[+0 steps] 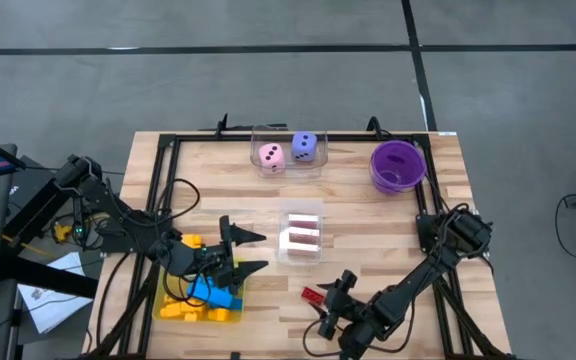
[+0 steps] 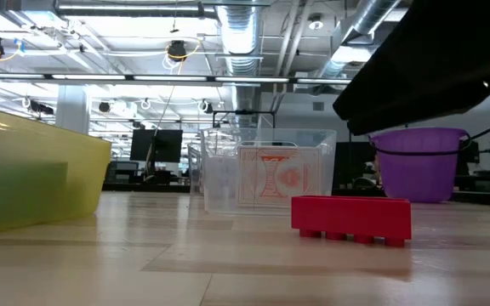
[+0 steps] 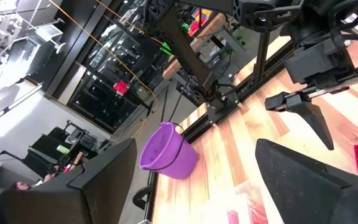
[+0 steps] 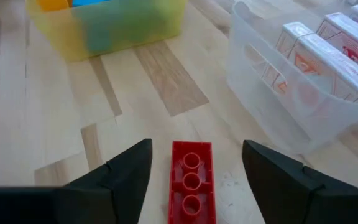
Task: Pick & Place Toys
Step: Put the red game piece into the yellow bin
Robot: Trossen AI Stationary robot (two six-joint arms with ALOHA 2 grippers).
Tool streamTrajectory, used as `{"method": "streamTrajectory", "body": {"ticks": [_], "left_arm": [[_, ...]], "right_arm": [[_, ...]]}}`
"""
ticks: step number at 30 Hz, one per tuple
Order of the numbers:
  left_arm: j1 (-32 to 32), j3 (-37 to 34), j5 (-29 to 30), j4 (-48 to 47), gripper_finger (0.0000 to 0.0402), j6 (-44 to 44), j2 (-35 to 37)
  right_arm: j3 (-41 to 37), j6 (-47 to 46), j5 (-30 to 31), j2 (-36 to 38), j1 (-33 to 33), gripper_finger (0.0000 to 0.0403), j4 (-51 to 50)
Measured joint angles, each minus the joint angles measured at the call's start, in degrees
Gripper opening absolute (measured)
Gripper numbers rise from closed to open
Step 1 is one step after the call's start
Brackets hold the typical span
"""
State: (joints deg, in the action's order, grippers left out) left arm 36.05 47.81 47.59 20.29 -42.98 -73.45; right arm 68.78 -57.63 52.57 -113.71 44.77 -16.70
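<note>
Right fingers [image 4: 194,171]: spread apart, straddling the red brick [image 4: 191,183] without touching it.
Red brick: flat on the counter [image 4: 61,124], long axis running away between the fingers, near the clear card box [image 4: 291,93].
Left fingers [image 1: 253,252]: apart, over the yellow tray [image 1: 173,300], farther from the red brick.

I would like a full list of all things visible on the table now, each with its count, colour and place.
red brick: one, red, flat on the table near the front edge, between the right end effector's open fingers, not gripped
yellow tray: one, translucent yellow, front left, holding yellow and blue bricks
card box: one, clear, centre, holding playing card packs
dice box: one, clear, back centre
pink die: one, in dice box
purple die: one, beside the pink one
purple bowl: one, back right
left end effector: open, above the tray's right side
right end effector: open, around the red brick
</note>
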Motion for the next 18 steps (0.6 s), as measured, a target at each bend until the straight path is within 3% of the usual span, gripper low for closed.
{"method": "streamTrajectory", "body": {"ticks": [9, 18], "left_arm": [[0.00, 0.00, 0.00, 0.02, 0.0323, 0.00, 0.00], [0.00, 0.00, -0.02, 0.02, 0.0323, 0.02, 0.00]], "right_arm": [[0.00, 1.27, -2.10, 0.00, -0.42, 0.0306, 0.59], [-0.63, 0.09, -4.91, 0.00, -0.92, 0.0318, -0.48]]}}
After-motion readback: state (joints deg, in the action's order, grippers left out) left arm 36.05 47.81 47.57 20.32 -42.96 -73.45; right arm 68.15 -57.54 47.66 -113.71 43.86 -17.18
